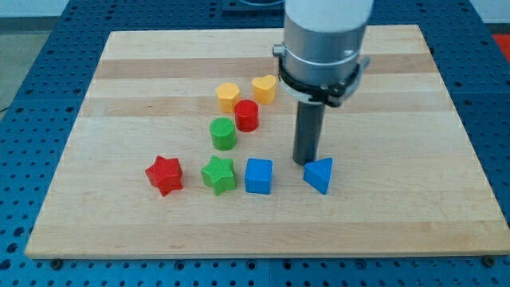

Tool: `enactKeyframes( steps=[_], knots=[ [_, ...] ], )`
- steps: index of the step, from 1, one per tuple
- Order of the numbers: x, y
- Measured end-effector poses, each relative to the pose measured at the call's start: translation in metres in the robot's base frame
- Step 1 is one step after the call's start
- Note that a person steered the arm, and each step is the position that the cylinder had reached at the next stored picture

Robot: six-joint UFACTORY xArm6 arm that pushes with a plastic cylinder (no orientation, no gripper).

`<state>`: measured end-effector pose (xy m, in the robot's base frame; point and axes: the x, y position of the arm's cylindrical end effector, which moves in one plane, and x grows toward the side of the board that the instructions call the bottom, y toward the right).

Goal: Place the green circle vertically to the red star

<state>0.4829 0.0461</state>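
Approach step, by my read: my tip (306,163) sits on the tabletop (398,215) just beside the blue triangular block (319,174), at its 11 o'clock, and well apart from the green circle (223,133), which lies off at the tip's 9 o'clock. No claw on this rig, just a bare rod, so nothing is held. Green circle stands near the red star (164,174), at its 1–2 o'clock, w/ the red cylinder (246,115) almost touching it at its 1 o'clock and the green star (218,174) just below at 6. Next move prob. calls for coming round to the circle's 3 o'clock side w/o clipping the red cylinder or blue cube (258,175), then pushing toward 9 until it lines up above the red star. Arm's upper part is cut off at the view's top; the wide housing hides some board behind it.
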Motion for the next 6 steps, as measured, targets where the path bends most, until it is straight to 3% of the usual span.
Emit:
enactKeyframes(
  steps=[2,4,5,6],
  knots=[
    [-0.023,-0.013],
    [-0.023,-0.167],
    [0.008,-0.225],
    [0.009,-0.278]
  ],
)
